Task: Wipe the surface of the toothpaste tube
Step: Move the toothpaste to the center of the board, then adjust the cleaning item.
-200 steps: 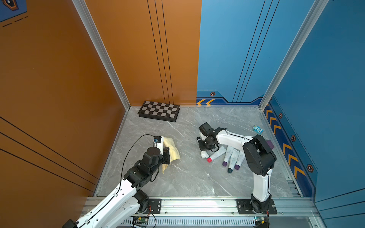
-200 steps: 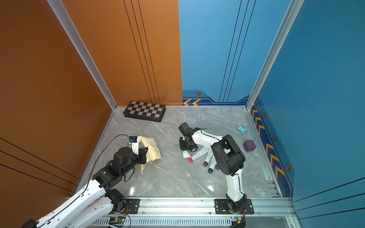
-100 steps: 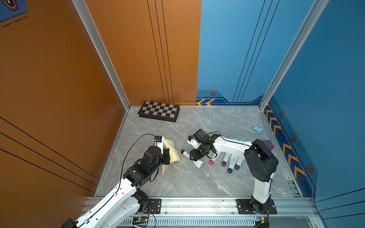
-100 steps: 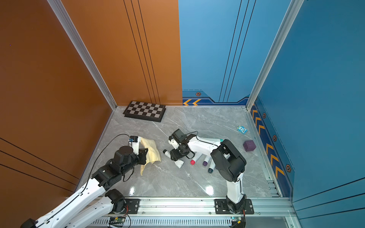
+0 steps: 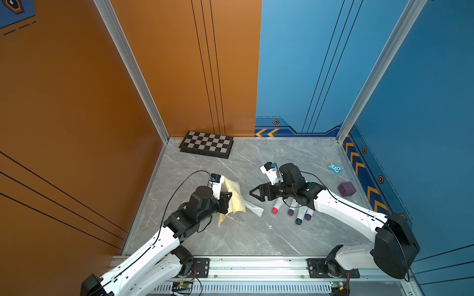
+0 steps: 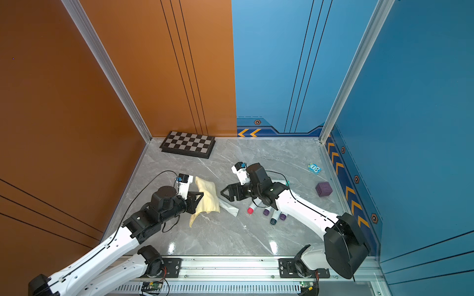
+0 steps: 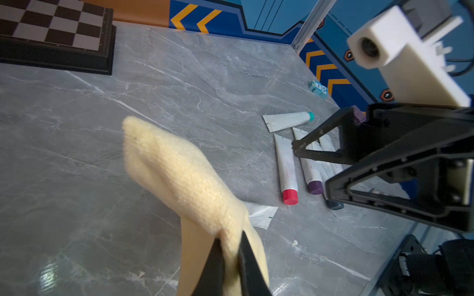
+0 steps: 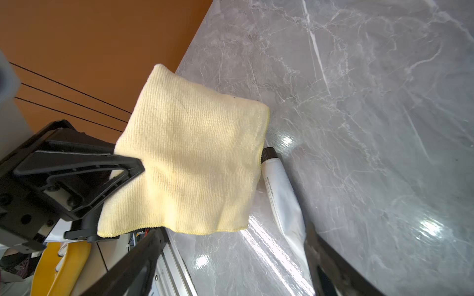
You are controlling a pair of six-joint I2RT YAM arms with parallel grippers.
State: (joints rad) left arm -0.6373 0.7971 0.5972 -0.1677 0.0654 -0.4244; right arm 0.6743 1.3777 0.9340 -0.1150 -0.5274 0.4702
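Note:
A white toothpaste tube (image 5: 254,208) (image 6: 228,207) (image 8: 282,189) with a black cap lies flat on the grey marble table. Its cap end is tucked under the hanging yellow cloth (image 5: 234,197) (image 6: 207,197) (image 7: 184,179) (image 8: 195,153); only the crimped tail (image 7: 261,214) shows in the left wrist view. My left gripper (image 5: 230,196) (image 6: 201,194) (image 7: 230,241) is shut on the cloth's edge and holds it well above the table. My right gripper (image 5: 252,194) (image 6: 222,194) (image 8: 233,230) stands open over the tube's tail, holding nothing.
Several more tubes with red (image 5: 275,207), purple (image 5: 291,210) and dark caps (image 5: 298,217) lie under the right forearm. A chessboard (image 5: 206,144) sits at the back wall. A purple cube (image 5: 346,189) and a small blue toy (image 5: 335,168) lie at the right.
The right gripper carried one tube left from the pile to the cloth, then opened and let it go onto the table. The left arm with the cloth moved a little to the right, towards the tube.

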